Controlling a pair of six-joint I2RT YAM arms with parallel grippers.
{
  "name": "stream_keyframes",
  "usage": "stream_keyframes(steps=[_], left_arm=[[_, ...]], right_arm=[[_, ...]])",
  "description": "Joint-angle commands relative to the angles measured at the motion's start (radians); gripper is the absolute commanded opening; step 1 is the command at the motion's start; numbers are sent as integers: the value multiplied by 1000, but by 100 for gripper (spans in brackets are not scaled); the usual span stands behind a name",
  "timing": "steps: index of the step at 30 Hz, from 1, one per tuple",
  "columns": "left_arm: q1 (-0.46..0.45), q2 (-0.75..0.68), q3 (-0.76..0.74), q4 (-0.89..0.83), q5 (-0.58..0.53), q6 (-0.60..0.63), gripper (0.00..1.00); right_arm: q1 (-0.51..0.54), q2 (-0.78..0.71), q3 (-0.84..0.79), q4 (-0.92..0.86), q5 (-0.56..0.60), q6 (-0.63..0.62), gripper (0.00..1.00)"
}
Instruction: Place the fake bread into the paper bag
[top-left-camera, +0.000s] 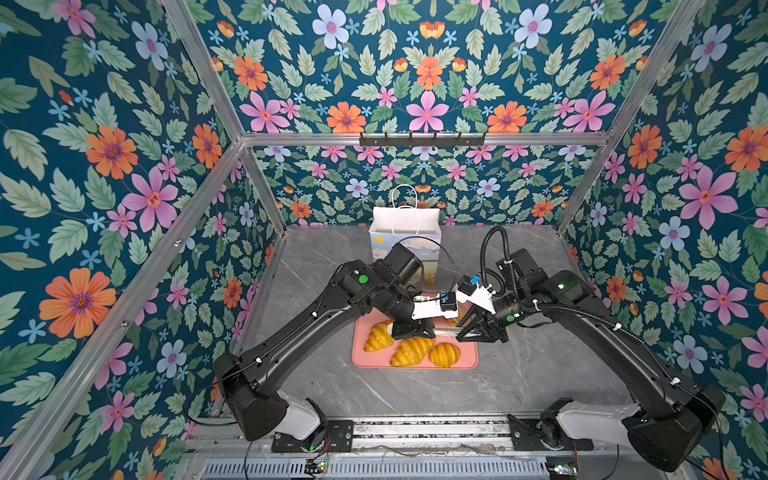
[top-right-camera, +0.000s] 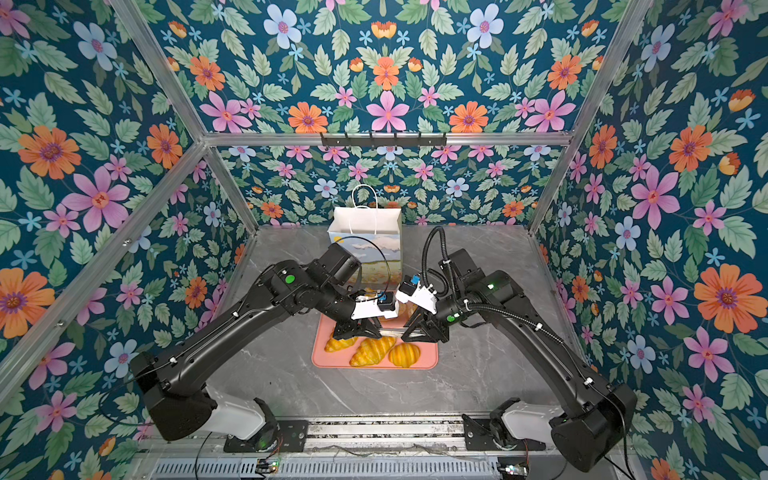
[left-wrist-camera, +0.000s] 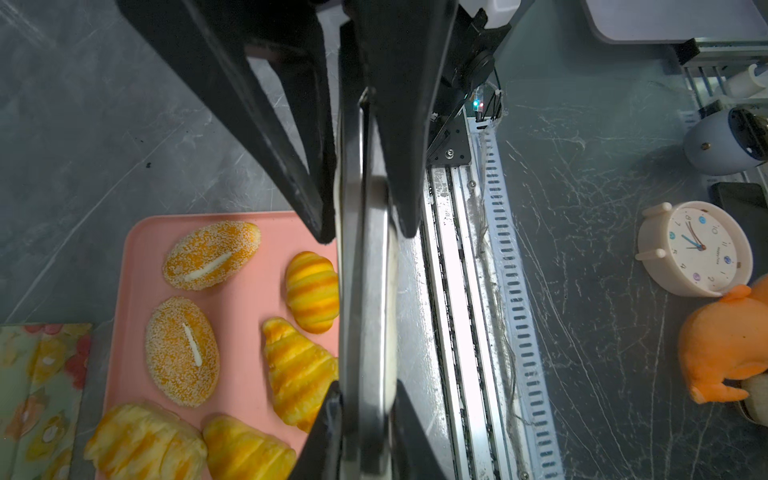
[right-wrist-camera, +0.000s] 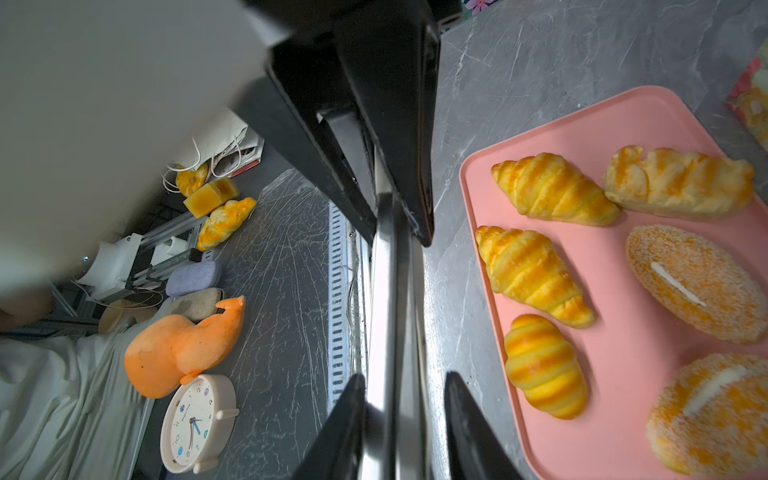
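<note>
all six pieces of fake bread lie on the pink tray, near the front of the grey marble table. two croissants and the round striped bun form the row nearest the arm bases. the braided piece and two speckled oval buns form the row behind them.

the paper bag stands upright at the back of the table, behind the tray, with its mouth facing up. the left arm hides part of its printed front.

the left gripper and the right gripper face each other over the middle of the tray, tips close together. each is clenched on one end of the same metal tongs, which bridge them roughly level. in the left wrist view, both grippers' fingers press against the blades on either side. whether the tongs touch any bread, i cannot tell.

past the table's front rail, a white alarm clock and an orange plush toy lie side by side.
</note>
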Motion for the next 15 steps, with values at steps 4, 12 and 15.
stream_keyframes(steps=[4, 12, 15], left_arm=[[0, 2, 1, 72, 33, -17, 5], [12, 4, -7, 76, 33, -19, 5], [14, 6, -11, 83, 36, -23, 5]], right_arm=[[7, 8, -5, 2, -24, -6, 30], [7, -6, -12, 9, -20, -4, 17], [7, -11, -15, 24, -25, 2, 11]])
